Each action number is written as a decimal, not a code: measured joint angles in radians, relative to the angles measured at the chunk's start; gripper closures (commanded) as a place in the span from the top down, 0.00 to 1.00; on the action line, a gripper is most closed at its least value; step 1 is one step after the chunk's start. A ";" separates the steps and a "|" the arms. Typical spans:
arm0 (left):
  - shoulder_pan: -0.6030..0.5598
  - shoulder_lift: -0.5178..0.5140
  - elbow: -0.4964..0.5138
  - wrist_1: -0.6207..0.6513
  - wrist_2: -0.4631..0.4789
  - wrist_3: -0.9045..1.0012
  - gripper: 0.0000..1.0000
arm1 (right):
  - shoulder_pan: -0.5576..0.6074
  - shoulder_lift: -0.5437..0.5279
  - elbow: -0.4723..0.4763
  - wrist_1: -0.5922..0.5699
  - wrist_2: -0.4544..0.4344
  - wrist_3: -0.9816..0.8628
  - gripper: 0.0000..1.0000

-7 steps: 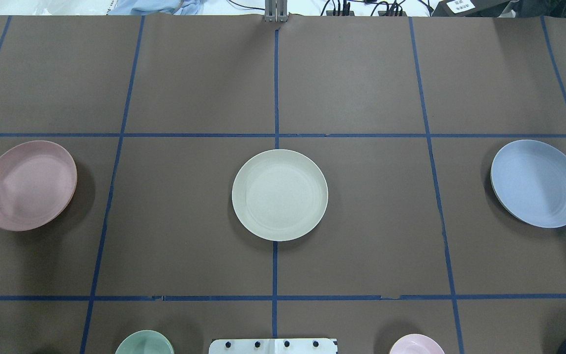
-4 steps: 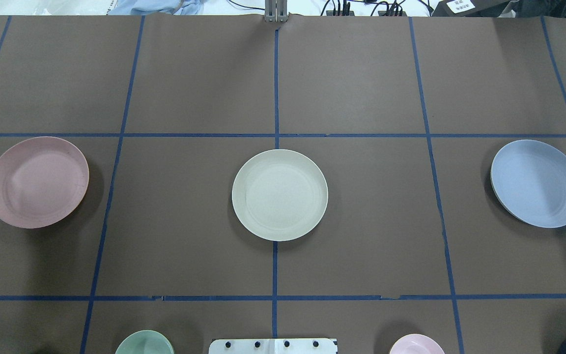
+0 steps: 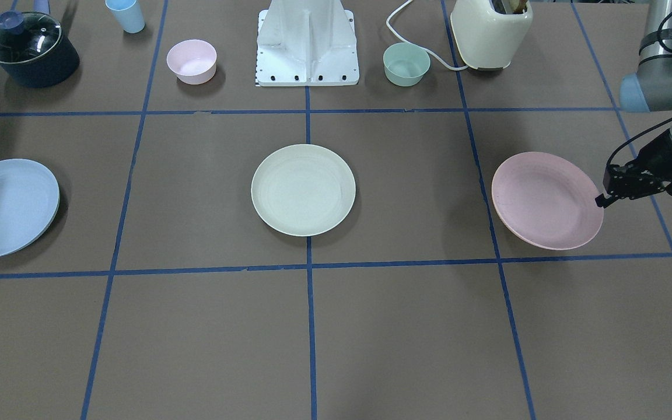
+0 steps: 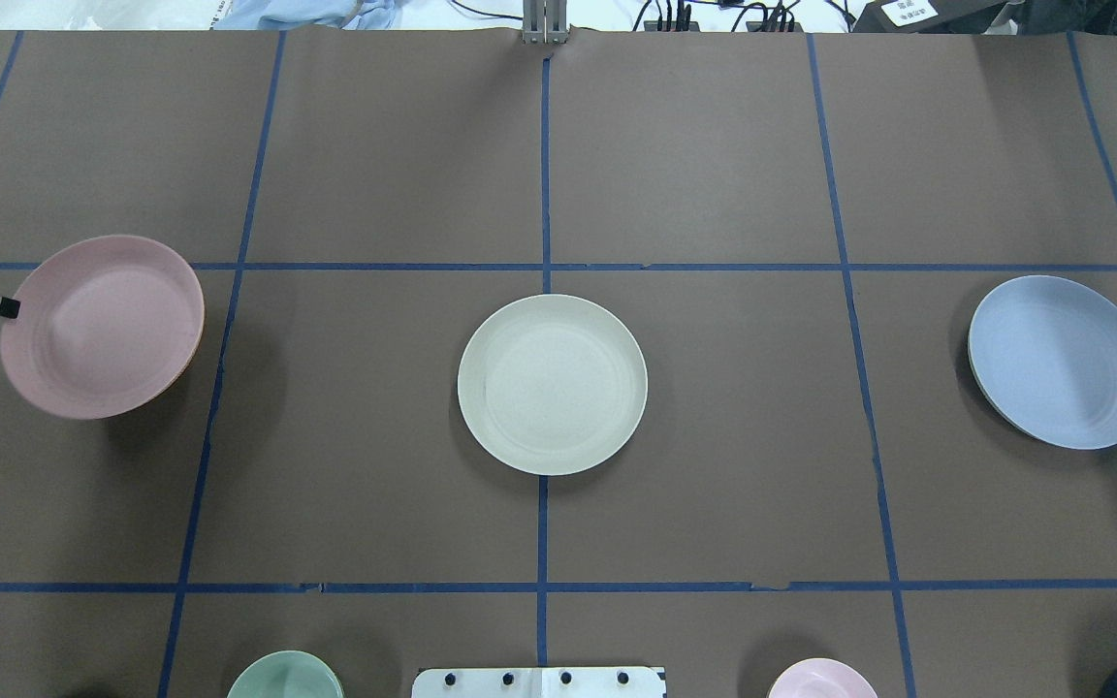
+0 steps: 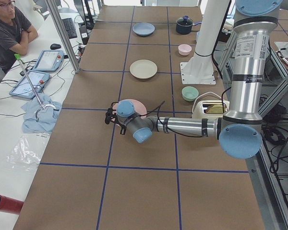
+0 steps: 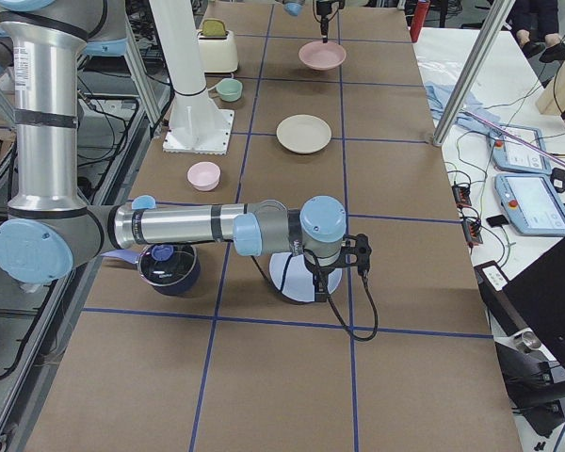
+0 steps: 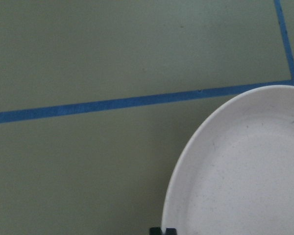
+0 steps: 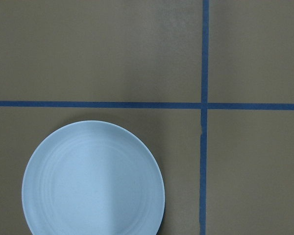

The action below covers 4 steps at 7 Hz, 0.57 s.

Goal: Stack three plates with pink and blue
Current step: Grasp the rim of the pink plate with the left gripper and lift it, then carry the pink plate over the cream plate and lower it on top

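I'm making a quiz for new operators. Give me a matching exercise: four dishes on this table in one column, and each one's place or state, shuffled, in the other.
Things:
1. pink plate
2. cream plate
3. blue plate
4. green bowl

Places or states:
A. beside the toaster
B. in the middle of the table
C. at the robot's right end
D. rim held in the left gripper

Pairs: 1-D, 2-B, 3-C, 4-A.

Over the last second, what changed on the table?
The left end effector, gripping the pink plate by its rim, carried it, lifted, toward the cream plate and slightly forward. The cream plate and the blue plate did not move.
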 measured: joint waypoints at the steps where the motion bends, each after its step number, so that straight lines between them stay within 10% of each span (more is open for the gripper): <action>1: 0.005 -0.076 -0.042 0.080 0.005 -0.102 0.00 | 0.000 0.000 0.001 0.000 0.000 0.000 1.00; 4: 0.213 -0.293 -0.082 0.158 0.131 -0.514 0.00 | 0.000 0.002 0.003 0.001 -0.001 0.000 1.00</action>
